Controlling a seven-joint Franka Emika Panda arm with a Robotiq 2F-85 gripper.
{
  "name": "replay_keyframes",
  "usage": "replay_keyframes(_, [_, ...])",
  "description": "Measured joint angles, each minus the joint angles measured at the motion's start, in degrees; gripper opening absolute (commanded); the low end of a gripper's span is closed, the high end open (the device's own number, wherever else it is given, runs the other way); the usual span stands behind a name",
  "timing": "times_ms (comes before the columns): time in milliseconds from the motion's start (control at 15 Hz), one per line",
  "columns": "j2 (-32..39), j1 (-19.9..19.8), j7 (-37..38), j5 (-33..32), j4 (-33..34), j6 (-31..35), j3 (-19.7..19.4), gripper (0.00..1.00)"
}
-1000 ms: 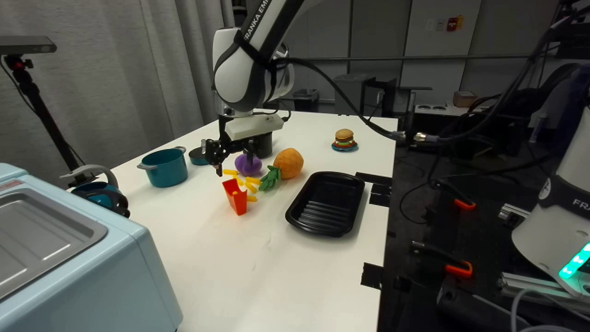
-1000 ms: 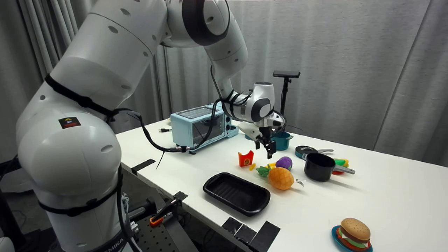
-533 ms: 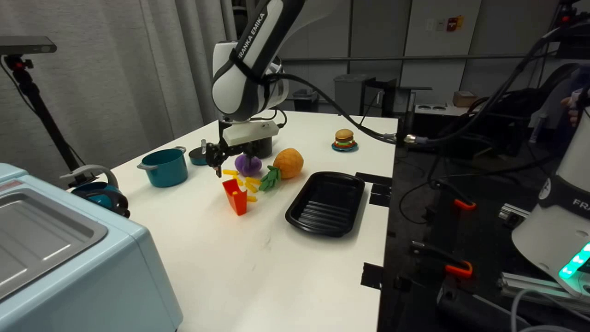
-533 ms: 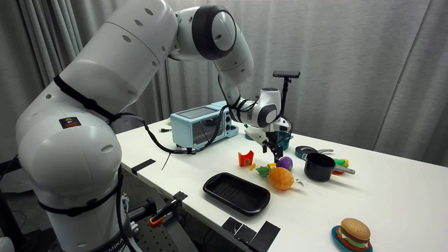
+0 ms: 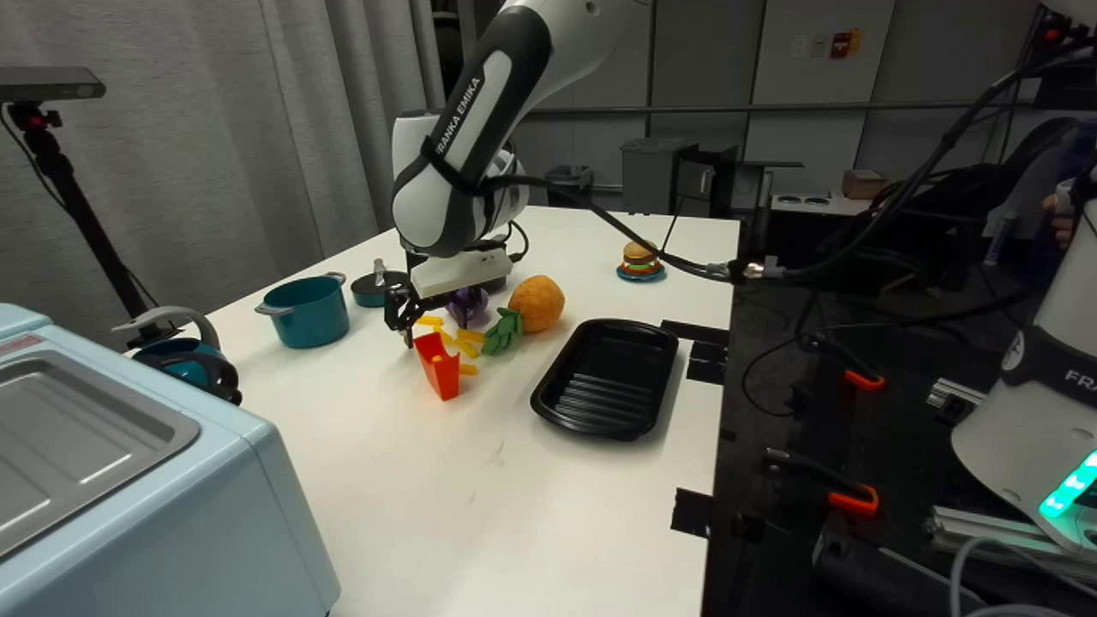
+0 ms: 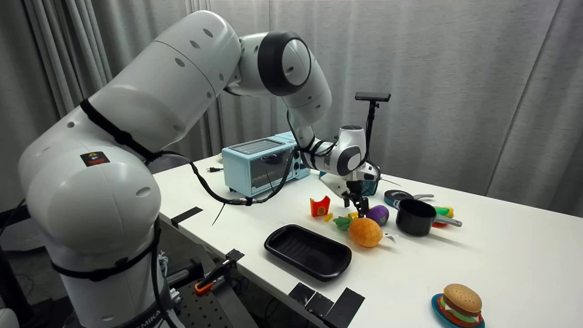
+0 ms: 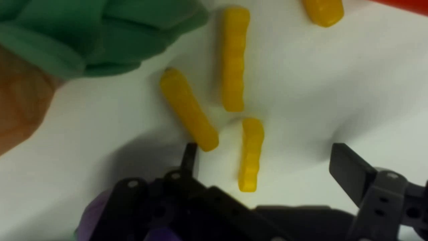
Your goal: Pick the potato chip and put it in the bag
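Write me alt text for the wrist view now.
A ribbed, stick-shaped yellow toy fry shows between the open jaws of the black gripper; a second fry ends just beside one fingertip, contact unclear. Two more fries lie toward the frame's top on white tabletop, soft-looking green leaves upper left.

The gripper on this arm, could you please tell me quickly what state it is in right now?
Gripper: open, holding nothing; in the wrist view a yellow potato chip shows between its parted jaws.

Four chips (image 7: 251, 154) in wrist view; one each: carton (image 6: 319, 207), tray (image 6: 308, 252), burger (image 6: 462, 302)
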Motion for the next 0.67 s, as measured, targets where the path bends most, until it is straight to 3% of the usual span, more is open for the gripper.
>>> replay_keyframes(133, [0.6,0.6,0.3,0.0,0.4,0.0,-0.6,0.66])
replay_keyframes(667, [0.6,2.1,0.7,0.1,1.6,0.0,-0.7,0.04])
